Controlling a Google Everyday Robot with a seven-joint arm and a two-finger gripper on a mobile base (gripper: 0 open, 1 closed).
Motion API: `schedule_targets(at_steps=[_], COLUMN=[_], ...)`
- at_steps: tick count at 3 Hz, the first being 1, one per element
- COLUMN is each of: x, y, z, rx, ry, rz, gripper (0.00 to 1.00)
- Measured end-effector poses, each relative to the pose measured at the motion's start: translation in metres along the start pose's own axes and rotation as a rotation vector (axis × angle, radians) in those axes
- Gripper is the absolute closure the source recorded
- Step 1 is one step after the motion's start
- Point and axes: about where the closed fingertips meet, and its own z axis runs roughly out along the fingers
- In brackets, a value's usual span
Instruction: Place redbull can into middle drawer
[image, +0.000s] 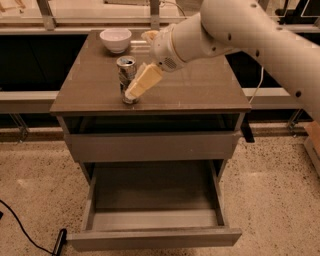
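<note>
The redbull can (124, 71), slim and silver with a shiny top, stands upright on the grey cabinet's top (200, 90), left of the middle. My gripper (136, 89) comes in from the right on the white arm (240, 30), and its cream tip is in the air in front of the can, hiding part of it. The middle drawer (152, 200) is pulled out below, and I see nothing inside it. The drawer of the top tier (150, 146) is pushed in.
A white bowl (115, 39) stands at the back left of the cabinet top. A black cable (25, 235) runs over the speckled floor at the lower left. Dark low shelving runs behind the cabinet on both sides.
</note>
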Motion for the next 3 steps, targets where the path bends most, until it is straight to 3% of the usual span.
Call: schedule_targets(at_steps=[1, 3], x=[-0.010, -0.010], y=[-0.012, -0.007], z=[0.033, 0.045], rx=[0.001, -0.017], ry=[-0.212, -0.238], rz=[0.022, 0.020], gripper=[0.00, 0.00])
